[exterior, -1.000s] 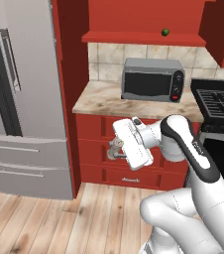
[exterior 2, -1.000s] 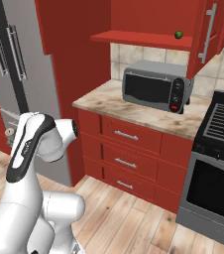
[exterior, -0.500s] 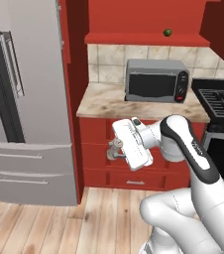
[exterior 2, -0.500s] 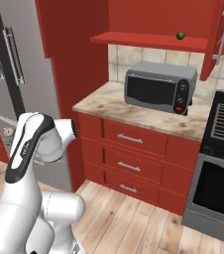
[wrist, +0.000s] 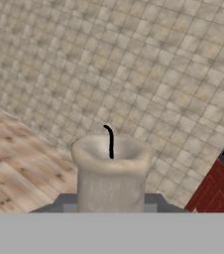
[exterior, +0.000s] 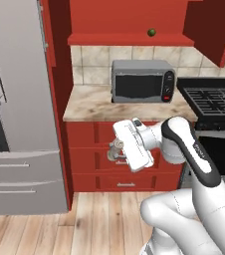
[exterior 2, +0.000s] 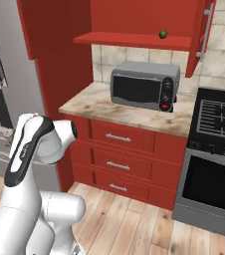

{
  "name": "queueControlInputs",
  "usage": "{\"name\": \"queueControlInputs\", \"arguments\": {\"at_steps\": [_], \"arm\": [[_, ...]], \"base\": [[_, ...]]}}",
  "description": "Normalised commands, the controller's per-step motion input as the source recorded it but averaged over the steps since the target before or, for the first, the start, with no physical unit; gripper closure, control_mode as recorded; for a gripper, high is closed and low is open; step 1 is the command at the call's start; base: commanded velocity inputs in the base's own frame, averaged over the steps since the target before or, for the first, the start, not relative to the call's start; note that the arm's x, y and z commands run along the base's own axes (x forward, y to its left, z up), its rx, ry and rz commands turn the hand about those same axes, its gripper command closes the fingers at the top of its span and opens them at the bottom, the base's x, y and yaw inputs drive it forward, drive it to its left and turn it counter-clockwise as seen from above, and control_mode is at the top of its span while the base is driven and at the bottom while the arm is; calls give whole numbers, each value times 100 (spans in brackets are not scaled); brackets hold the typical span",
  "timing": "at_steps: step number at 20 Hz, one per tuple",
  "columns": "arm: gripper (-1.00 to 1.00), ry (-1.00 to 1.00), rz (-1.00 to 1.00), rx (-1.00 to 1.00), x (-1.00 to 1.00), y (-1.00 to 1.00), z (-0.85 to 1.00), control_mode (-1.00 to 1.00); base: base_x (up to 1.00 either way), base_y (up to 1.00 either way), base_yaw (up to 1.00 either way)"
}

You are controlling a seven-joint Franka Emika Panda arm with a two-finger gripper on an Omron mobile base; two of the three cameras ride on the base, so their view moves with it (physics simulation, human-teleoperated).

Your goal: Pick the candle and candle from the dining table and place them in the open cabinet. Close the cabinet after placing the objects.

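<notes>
Our arm (exterior: pixel 194 154) rises from the lower right of the left base view and bends left at mid-frame. Our gripper (exterior: pixel 115 150), at centre there, points left, its jaws closed on the pale candle (wrist: pixel 111 173) at the hand view's bottom centre.

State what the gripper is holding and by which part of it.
The gripper is shut on the pale grey-beige candle, gripped low on its body; the wick end stands clear above the fingertips.

pale candle (wrist: pixel 111 173) base hidden between pincer (wrist: pixel 111 201) fingertips, stove (exterior: pixel 211 99) cropped
</notes>
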Motion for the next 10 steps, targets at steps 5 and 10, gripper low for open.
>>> {"name": "queueControlInputs", "arguments": {"at_steps": [5, 10], "arm": [[100, 0, 0, 0, 0, 0, 0, 100], [100, 0, 0, 0, 0, 0, 0, 100]], "base": [[53, 12, -19], [49, 2, -22]]}}
